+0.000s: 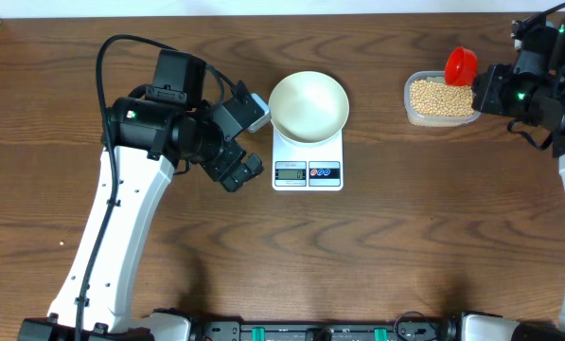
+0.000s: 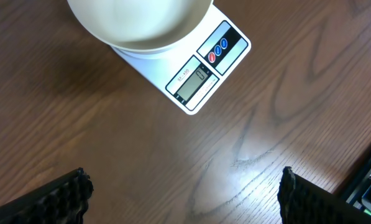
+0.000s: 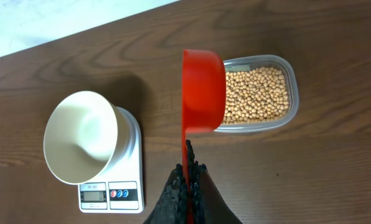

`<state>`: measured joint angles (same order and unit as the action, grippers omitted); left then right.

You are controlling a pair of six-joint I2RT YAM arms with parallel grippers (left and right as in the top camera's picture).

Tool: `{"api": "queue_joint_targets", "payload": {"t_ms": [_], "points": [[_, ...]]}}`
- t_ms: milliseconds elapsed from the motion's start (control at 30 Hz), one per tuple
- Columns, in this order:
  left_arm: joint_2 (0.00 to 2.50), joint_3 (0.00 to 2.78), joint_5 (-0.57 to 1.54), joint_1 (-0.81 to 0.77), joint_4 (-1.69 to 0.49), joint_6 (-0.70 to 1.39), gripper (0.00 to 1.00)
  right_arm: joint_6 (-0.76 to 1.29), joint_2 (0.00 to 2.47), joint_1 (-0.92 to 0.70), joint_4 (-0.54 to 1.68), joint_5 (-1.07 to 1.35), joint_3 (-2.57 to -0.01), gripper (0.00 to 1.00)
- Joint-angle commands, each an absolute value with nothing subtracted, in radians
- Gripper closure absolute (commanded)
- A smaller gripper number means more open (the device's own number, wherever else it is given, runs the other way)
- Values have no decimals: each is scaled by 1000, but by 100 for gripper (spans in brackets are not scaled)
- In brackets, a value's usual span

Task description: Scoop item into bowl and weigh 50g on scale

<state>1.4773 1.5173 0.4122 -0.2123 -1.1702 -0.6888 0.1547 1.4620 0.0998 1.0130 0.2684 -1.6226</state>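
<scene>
Right tool (image 3: 187,163) clamping red scoop (image 3: 203,93) over soybeans (image 3: 256,93), right of scale (image 3: 110,194) | left tool (image 2: 182,194) hanging apart, left of scale | advised: dipping shallow, lifting level.

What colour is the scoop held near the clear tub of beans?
Bright red; the round plastic scoop shows best in the right wrist view.

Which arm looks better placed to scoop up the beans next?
Right. The right gripper is shut on the red scoop at the tub of beans; the left gripper is open, empty, near the scale.
</scene>
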Motion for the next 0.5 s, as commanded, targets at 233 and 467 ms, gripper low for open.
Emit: {"api": "queue_joint_targets", "payload": {"t_ms": [233,467], "points": [[1481,1523,407,-214,-1172,-707,2,140,1458,104,1013,260,-1647,99],[1481,1522,411,-214,-1161,-706,2,141,1458,104,1005,260,-1647,99]]}}
